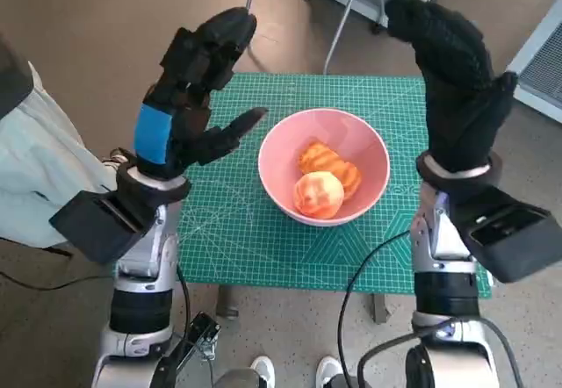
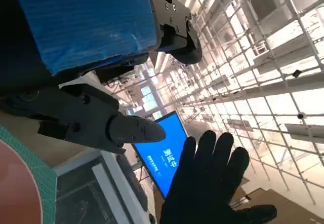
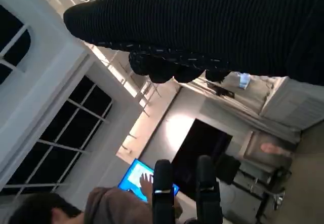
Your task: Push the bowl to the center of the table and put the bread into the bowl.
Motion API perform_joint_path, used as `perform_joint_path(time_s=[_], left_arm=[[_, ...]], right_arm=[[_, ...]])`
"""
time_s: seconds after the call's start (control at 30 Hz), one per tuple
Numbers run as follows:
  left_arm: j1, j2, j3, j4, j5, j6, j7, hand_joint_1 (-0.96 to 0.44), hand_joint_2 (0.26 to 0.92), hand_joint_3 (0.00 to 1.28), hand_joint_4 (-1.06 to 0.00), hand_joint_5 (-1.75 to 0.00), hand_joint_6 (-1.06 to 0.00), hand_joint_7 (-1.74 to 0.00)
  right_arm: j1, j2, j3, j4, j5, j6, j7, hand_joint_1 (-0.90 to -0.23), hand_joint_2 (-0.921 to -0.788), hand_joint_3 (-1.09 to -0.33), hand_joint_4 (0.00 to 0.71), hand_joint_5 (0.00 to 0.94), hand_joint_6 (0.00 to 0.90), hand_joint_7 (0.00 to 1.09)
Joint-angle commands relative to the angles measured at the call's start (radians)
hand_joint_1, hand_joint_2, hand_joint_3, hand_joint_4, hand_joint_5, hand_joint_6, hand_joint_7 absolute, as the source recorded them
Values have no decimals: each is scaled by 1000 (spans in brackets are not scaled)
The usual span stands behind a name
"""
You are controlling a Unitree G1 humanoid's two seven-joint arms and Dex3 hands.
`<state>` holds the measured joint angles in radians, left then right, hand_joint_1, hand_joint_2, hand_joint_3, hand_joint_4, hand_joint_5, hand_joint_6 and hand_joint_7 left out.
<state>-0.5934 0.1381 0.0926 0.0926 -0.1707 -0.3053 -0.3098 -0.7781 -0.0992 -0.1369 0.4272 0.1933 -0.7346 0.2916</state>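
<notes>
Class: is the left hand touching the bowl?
Apart. The head view shows green mat between the left hand and the bowl.

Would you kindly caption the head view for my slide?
Both hands, left and right, raised beside pink bowl holding bread.

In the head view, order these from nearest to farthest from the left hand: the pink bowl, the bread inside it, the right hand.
1. pink bowl: its rim is just right of the left hand.
2. bread: inside the bowl, past that rim.
3. right hand: beyond the bowl, above the table's right edge.
</notes>
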Motion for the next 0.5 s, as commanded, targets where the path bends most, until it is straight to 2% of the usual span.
perform_joint_path(time_s=[0.03,0.5], left_arm=[[13,-11,-4,-28,-17,0,10,-369,921,275,-341,0,-147,-635],[29,-10,-16,-48,25,-25,32,-382,921,274,-347,-4,-128,-638]], right_arm=[[0,-5,3,15,-10,10,-10,-671,-921,-786,288,0,22,824],[12,-18,13,2,-4,19,2,-656,-921,-791,288,1,23,806]])
